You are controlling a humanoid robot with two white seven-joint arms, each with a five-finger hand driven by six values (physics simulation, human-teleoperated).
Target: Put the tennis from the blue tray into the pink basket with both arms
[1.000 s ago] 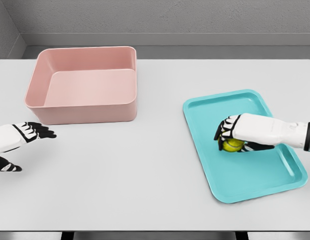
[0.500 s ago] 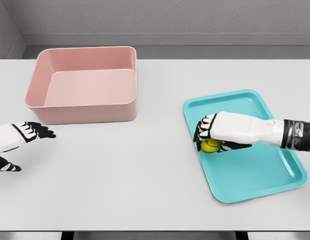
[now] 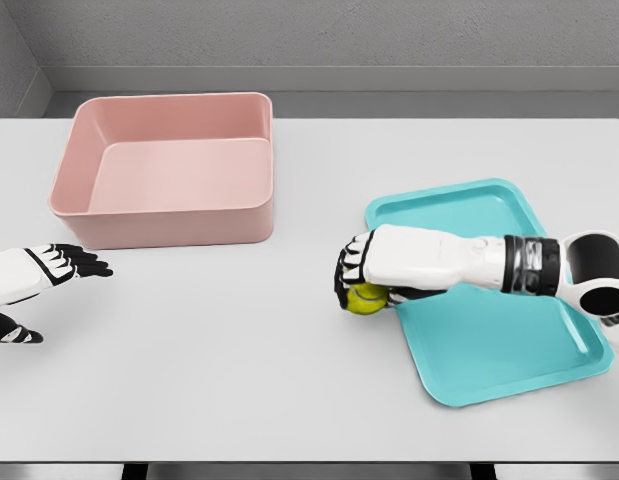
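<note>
My right hand (image 3: 361,282) is shut on the yellow-green tennis ball (image 3: 368,299), holding it just left of the blue tray (image 3: 509,340), over the white table. The arm stretches across the tray from the right. The pink basket (image 3: 169,170) stands at the back left with nothing in it. At the left edge of the view my left hand (image 3: 49,275) hovers low, fingers spread and holding nothing, in front of the basket's near left corner.
The white table (image 3: 239,360) runs wide between the basket and the tray. A grey wall rises behind the table's far edge.
My right hand has carried the ball leftward from the middle of the tray to past its left rim. The left hand has stayed where it was.
</note>
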